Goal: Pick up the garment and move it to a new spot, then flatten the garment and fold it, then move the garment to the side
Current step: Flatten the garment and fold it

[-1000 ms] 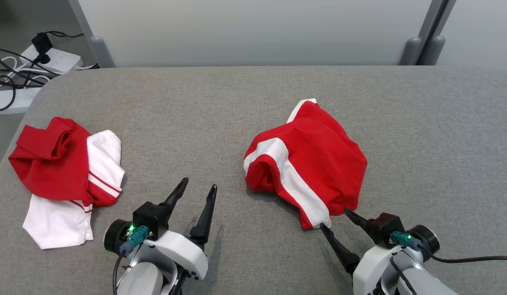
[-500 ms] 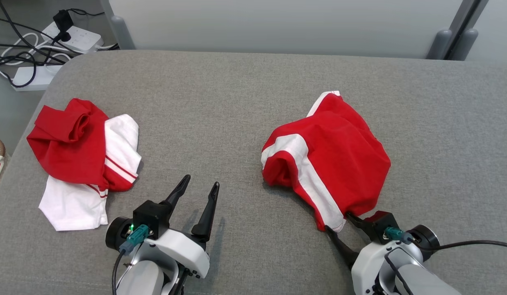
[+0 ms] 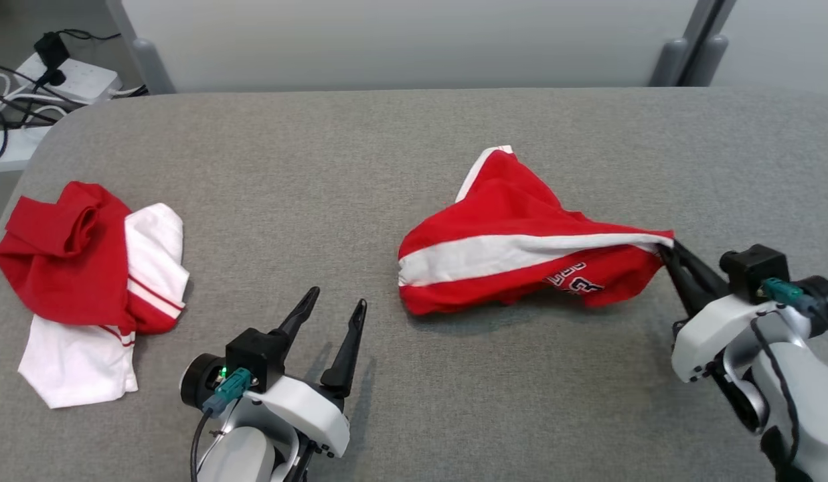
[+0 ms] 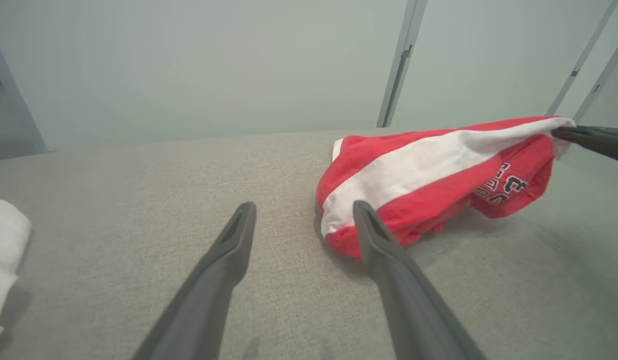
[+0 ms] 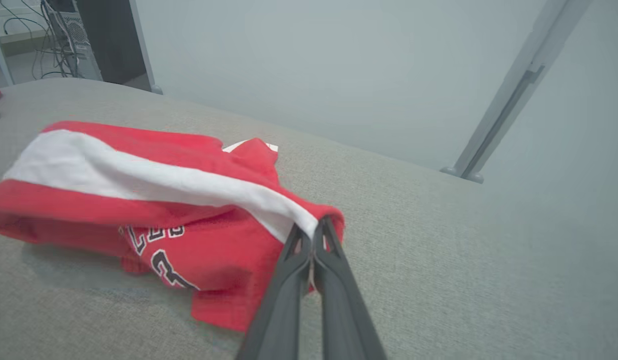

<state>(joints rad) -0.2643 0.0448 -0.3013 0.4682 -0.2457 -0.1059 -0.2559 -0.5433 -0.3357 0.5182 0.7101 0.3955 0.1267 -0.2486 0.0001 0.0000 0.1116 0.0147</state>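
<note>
- The red garment [image 3: 521, 261], with a broad white stripe along it, lies right of the middle of the grey padded table [image 3: 387, 154] and is drawn out sideways.
- The right gripper [image 3: 665, 248] has its two dark fingers pinched tight together on the garment's right-hand corner, just where the white stripe ends.
- That corner is held up off the table, while the garment's left end rests on the surface.
- Below the raised edge a red panel hangs down. It carries dark lettering and a number edged in white, too folded for me to read.
- A small white-trimmed tip of the garment pokes out on the far side.
- The left gripper [image 3: 337, 298] hovers well above the table near the front edge. Its jaws are spread wide with nothing between them, and it is close to the garment's left end but apart from it.
- At the table's far left lies a heap of clothes [image 3: 86, 288], red cloth crumpled over a white piece with thin red stripes, well away from both grippers.
- Past the far left corner, white power strips [image 3: 65, 67] with black cables lie on the floor.
</note>
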